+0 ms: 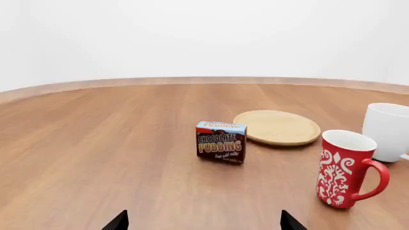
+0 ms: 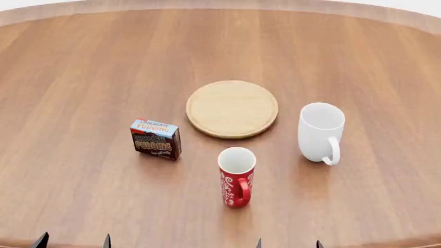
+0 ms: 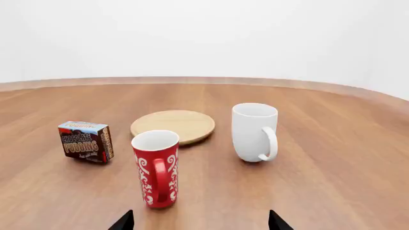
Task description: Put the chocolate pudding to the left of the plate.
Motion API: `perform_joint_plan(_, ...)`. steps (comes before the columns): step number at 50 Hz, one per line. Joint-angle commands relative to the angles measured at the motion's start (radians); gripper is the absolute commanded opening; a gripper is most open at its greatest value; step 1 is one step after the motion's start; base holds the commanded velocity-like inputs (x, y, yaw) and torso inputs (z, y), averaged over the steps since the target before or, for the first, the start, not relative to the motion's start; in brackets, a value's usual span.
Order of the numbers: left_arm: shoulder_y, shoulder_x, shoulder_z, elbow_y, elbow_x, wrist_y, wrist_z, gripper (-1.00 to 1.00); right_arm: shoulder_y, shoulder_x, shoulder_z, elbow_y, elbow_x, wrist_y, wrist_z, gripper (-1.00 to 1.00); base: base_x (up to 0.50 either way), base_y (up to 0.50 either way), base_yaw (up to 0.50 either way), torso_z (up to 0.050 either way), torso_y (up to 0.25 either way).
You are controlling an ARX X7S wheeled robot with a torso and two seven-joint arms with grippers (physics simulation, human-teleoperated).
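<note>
The chocolate pudding (image 2: 156, 139) is a small brown carton with a light blue top, standing upright on the wooden table, left of and slightly nearer than the plate (image 2: 232, 108), a flat pale wood disc. The carton (image 1: 221, 141) and plate (image 1: 277, 127) also show in the left wrist view, and the carton (image 3: 85, 141) and plate (image 3: 172, 125) in the right wrist view. My left gripper (image 2: 74, 241) and right gripper (image 2: 288, 243) sit at the table's near edge, both open and empty, well short of the carton.
A red patterned mug (image 2: 236, 176) stands in front of the plate, close ahead of my right gripper (image 3: 199, 221). A white mug (image 2: 321, 133) stands right of the plate. The round table's far rim (image 2: 220, 4) curves across the back.
</note>
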Motion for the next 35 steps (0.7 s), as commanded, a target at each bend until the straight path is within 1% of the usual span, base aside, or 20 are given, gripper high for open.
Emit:
perform_joint_plan(1, 0.001, -0.011, 0.012, 0.0, -0.011, 0.001, -0.012, 1.0, 0.001, 0.01, -0.012, 0.007, 0.01, -0.006, 0.012, 1.0, 0.0, 0.0, 0.0, 0.0, 0.0)
perform_joint_plan(5, 0.0, -0.025, 0.047, -0.015, -0.02, 0.016, -0.034, 1.0, -0.011, 0.025, -0.042, -0.016, -0.035, -0.023, 0.085, 1.0, 0.0, 0.0, 0.0, 0.0, 0.0)
perform_joint_plan(11, 0.003, -0.044, 0.077, 0.0, -0.029, 0.009, -0.044, 1.0, -0.012, 0.042, -0.072, -0.019, -0.023, -0.014, 0.098, 1.0, 0.0, 0.13, 0.0, 0.0, 0.0)
perform_joint_plan(19, -0.002, -0.058, 0.109, -0.014, -0.038, 0.015, -0.05, 1.0, -0.014, 0.056, -0.099, -0.022, -0.024, -0.02, 0.122, 1.0, 0.0, 0.35, 0.0, 0.0, 0.0)
perform_joint_plan(24, 0.003, -0.068, 0.112, -0.007, -0.062, 0.019, -0.046, 1.0, -0.041, 0.07, -0.116, -0.073, -0.02, -0.019, 0.121, 1.0, 0.0, 0.35, 0.0, 0.0, 0.0)
perform_joint_plan(35, 0.005, -0.083, 0.131, -0.002, -0.073, 0.022, -0.059, 1.0, -0.029, 0.085, -0.127, -0.054, 0.015, -0.02, 0.121, 1.0, 0.0, 0.35, 0.0, 0.0, 0.0)
